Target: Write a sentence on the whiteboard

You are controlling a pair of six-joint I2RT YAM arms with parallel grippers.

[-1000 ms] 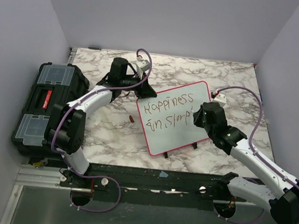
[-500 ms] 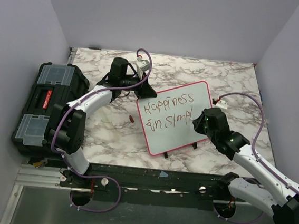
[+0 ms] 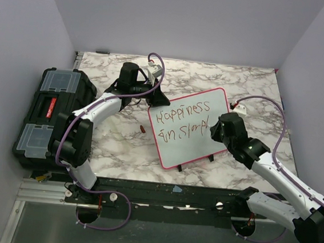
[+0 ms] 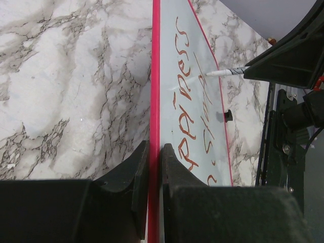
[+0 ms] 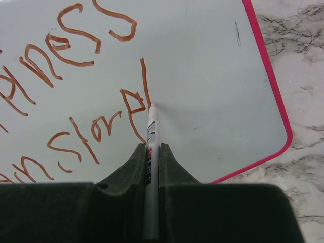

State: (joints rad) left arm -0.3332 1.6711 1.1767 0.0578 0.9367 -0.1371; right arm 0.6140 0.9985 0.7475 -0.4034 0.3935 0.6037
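Pincers: my right gripper (image 5: 151,152) is clamped on the marker (image 5: 150,126); my left gripper (image 4: 153,152) pinches the whiteboard (image 4: 202,101) by its pink edge.
Tip: at the foot of the "l" stroke.
Sentence (image 3: 182,119): reads "Happiness / in Simpl"; unfinished, I judge.
Board: slanted on the marble table (image 3: 240,83), centre-right.
Care: light pressure, short strokes, board braced.

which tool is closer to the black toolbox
Left. Left tool clamps the whiteboard at its far-left corner, toward the toolbox; right tool holds a marker at its right side.
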